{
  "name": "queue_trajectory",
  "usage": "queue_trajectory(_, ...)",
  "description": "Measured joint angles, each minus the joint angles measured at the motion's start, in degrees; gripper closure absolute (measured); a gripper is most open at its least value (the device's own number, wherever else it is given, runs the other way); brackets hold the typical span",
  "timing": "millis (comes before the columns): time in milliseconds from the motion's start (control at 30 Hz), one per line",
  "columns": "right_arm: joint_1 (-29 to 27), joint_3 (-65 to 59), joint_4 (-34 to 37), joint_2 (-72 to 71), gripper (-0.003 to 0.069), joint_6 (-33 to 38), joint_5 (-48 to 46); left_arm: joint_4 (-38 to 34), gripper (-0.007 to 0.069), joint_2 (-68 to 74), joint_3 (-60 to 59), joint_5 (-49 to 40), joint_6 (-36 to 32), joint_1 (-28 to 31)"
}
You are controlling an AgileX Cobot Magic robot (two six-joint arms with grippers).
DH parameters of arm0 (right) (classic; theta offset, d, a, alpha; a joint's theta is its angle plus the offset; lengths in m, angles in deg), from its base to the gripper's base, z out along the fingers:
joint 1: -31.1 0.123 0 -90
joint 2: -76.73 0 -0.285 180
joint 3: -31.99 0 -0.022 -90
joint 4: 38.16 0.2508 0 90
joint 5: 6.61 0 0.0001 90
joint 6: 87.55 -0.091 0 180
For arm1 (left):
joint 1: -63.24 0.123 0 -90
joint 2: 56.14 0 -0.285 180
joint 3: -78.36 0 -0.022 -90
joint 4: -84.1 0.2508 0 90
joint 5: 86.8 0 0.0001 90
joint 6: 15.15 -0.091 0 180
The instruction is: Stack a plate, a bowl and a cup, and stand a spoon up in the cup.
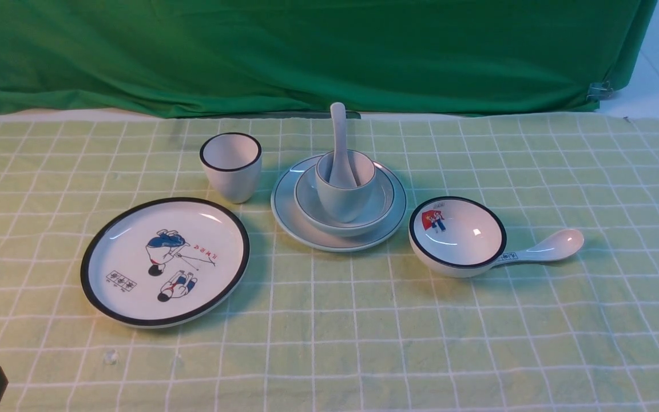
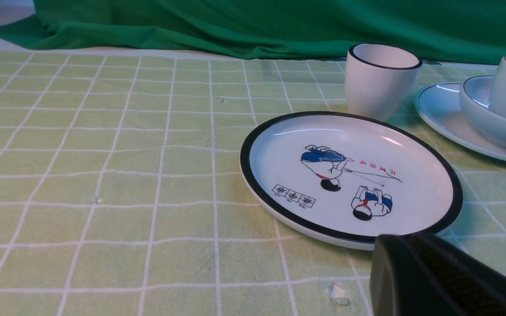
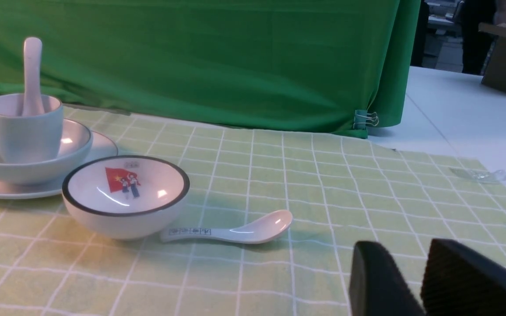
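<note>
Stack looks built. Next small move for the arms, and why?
Probably just hold both arms back, clear of the dishes. The cup sits in the bowl on the plate, and the spoon stands in the cup. The left gripper is shut and holds nothing; the right gripper is parted and empty, well away from the stack.

Black, seemingly ribbed pincer fingers (image 3: 468,281)

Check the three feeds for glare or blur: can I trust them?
Front view: sharp, small glare spots on the cartoon plate and picture bowl. Left wrist view: streak highlights on that plate, near claw blurred. Right wrist view: bowl glints, claw out of focus.
</note>
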Motion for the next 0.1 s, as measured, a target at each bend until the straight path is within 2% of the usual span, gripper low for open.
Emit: queue_trajectory(100, 0.00, 0.00, 0.00, 0.00, 0.0429, 0.00, 0.00, 0.00, 0.0608, 0.00, 0.00, 0.00, 0.00, 0.00)
